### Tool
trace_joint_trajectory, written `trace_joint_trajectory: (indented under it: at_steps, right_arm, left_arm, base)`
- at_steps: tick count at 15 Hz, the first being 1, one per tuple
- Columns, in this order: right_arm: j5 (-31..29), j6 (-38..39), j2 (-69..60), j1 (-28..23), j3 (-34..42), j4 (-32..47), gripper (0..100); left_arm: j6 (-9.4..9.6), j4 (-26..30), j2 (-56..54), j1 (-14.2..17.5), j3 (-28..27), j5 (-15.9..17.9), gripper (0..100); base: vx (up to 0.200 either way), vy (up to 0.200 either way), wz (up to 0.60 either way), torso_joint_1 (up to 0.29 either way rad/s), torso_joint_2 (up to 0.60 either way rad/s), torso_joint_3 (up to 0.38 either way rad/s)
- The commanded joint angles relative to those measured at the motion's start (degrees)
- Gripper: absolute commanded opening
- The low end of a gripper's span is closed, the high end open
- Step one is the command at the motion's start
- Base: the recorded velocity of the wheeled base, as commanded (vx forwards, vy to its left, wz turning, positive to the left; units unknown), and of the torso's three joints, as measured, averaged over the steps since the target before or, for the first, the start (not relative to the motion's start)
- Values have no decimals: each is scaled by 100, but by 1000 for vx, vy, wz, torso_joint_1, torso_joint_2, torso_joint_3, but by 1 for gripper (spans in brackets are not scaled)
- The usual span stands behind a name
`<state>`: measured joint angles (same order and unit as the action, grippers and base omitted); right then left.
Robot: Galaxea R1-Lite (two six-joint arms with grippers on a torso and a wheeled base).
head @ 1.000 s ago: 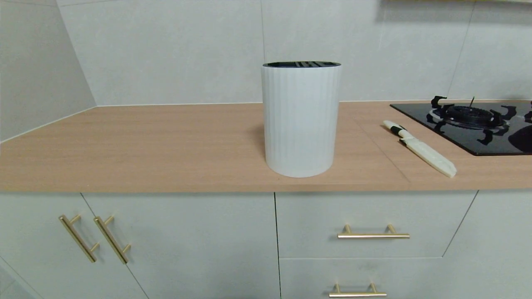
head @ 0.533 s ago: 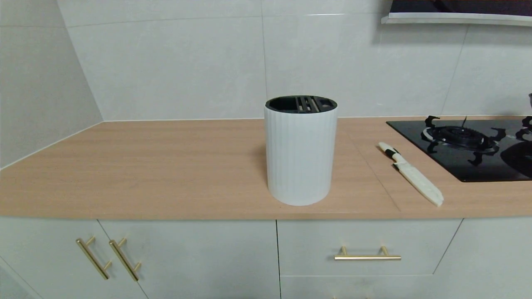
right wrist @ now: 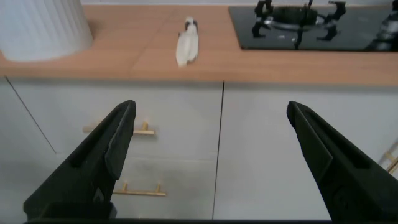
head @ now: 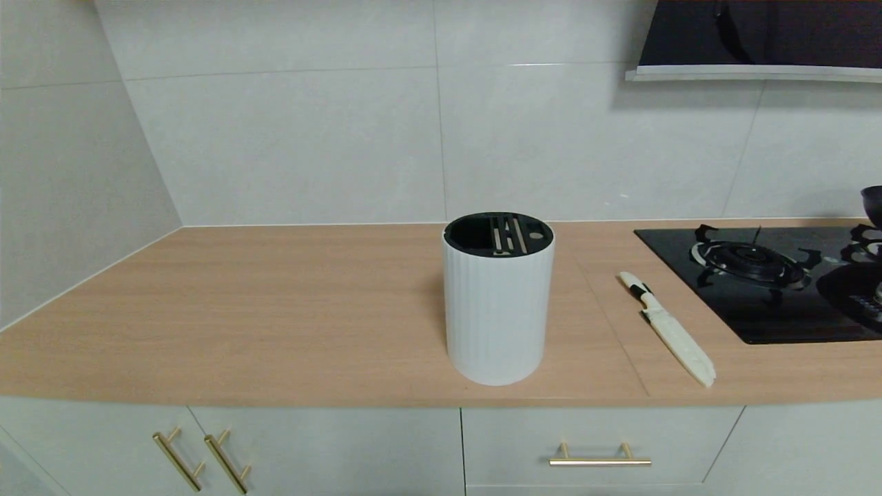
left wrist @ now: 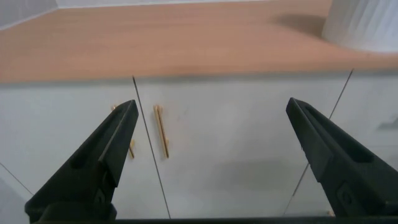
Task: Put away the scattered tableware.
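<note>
Your left end effector (left wrist: 210, 112) hangs low in front of the pale cabinet doors (left wrist: 236, 143) below the desk (left wrist: 155, 37), its two dark fingers spread wide apart with nothing between them. Your right end effector (right wrist: 210, 112) is also spread wide and empty, facing the drawer fronts (right wrist: 174, 149) farther right, below the desk's near edge. On the desk, the white ribbed knife holder (head: 497, 296) stands upright near the front edge, about the middle, with its black slotted top showing. The knife (head: 665, 336) lies flat to the right of it and apart from it, between the knife holder and the black gas hob (head: 758, 310). Its handle points toward the far wall and its pale blade tip toward the near edge. It touches neither the knife holder nor the gas hob.
</note>
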<state>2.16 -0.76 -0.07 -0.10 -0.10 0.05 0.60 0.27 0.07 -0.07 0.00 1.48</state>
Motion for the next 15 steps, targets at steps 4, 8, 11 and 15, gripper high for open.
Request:
trace_joint_trajectory:
  at_steps: [4, 8, 11, 15]
  right_arm:
    - [4, -4, 7, 1, 1, 4, 100]
    - [-5, -4, 7, 1, 10, 4, 100]
    - [4, -4, 7, 1, 10, -5, 100]
    - [4, -4, 7, 1, 1, -5, 100]
  left_arm:
    - [2, 0, 1, -1, 0, 2, 100]
    - [2, 0, 1, -1, 0, 2, 100]
    - [2, 0, 1, -1, 0, 2, 100]
    - [2, 0, 1, -1, 0, 2, 100]
  base:
    - [0, 0, 0, 237, -525, -294]
    - [0, 0, 0, 261, -563, -301]
    - [0, 0, 0, 276, -608, -318]
    - [0, 0, 0, 226, -467, -243]
